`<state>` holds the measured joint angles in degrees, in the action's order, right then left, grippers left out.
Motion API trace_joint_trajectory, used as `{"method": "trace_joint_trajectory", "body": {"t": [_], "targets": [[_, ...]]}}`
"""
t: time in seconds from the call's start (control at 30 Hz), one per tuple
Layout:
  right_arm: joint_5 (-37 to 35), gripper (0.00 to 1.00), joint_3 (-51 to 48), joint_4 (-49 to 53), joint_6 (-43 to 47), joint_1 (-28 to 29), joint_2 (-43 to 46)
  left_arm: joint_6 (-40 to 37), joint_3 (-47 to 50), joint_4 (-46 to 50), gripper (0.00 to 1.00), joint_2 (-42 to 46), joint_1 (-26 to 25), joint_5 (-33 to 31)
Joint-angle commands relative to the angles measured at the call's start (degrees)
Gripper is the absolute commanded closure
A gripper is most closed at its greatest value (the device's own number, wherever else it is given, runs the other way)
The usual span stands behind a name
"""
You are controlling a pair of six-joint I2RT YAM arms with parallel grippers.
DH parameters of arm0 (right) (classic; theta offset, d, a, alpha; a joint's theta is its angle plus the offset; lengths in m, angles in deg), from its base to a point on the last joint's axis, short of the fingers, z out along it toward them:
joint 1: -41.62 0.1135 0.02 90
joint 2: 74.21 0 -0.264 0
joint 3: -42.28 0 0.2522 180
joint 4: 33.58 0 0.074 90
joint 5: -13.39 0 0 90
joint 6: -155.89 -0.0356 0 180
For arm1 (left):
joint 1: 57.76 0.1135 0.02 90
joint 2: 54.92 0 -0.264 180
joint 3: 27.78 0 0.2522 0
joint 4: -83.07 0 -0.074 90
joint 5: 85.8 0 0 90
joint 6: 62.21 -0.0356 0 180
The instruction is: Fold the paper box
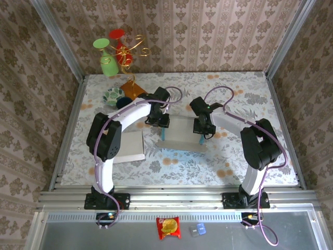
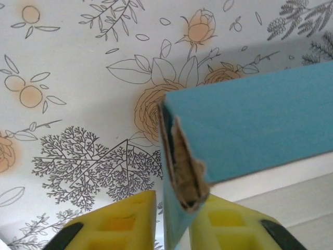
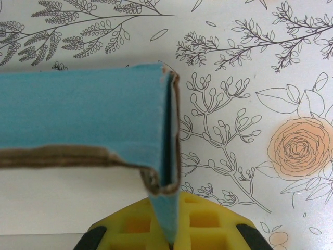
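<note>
While the blue-and-white cardboard paper box (image 1: 179, 138) lies on the floral worktop (image 1: 208, 167), its long axis runs straight from the left gripper (image 2: 174, 216) to the right gripper (image 3: 166, 226); the right, nearly closed, apparently pinches one upturned end between its yellow pads (image 2: 125, 224), the left still part open around the other.

Table (image 1: 208, 169) lies bare nearside of the paper box (image 1: 179, 138); a bowl (image 1: 113, 95) stands far-left.
</note>
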<state>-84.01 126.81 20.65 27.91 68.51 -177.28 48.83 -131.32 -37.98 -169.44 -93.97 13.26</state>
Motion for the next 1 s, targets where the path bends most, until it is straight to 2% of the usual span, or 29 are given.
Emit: {"method": "trace_joint_trajectory", "body": {"t": [0.0,0.1,0.2,0.33,0.5,0.6,0.73,0.97], "targets": [[-0.9,1.00,-1.5,0.6,-1.7,1.1,-0.4,-0.7,0.6,-1.1,0.83,0.2,0.3,-0.6],[-1.1,1.00,-1.4,0.8,-2.0,1.1,-0.5,-1.0,1.5,-1.0,0.80,0.7,0.0,-1.6],[-1.5,1.00,-0.9,1.7,-2.7,1.2,-1.4,-0.8,2.3,-1.8,0.67,2.2,-0.3,-2.1],[-2.0,1.00,1.2,4.9,-4.1,1.2,-4.5,0.5,0.1,-1.4,0.62,3.9,-0.2,-0.6],[-2.2,1.00,3.9,8.6,-6.5,0.4,-7.1,3.5,-2.7,-1.3,0.46,5.2,1.1,3.7],[-1.2,1.00,4.7,9.2,-7.3,-0.5,-7.9,5.3,-3.7,-1.6,0.46,6.0,2.8,6.7],[1.0,1.00,5.5,11.0,-10.0,-2.9,-8.5,7.0,-4.4,-2.0,0.48,9.3,5.8,5.8],[8.4,1.00,-0.7,9.2,-24.9,-9.5,-2.8,7.3,-4.8,1.3,0.50,14.1,11.7,4.7]]}}
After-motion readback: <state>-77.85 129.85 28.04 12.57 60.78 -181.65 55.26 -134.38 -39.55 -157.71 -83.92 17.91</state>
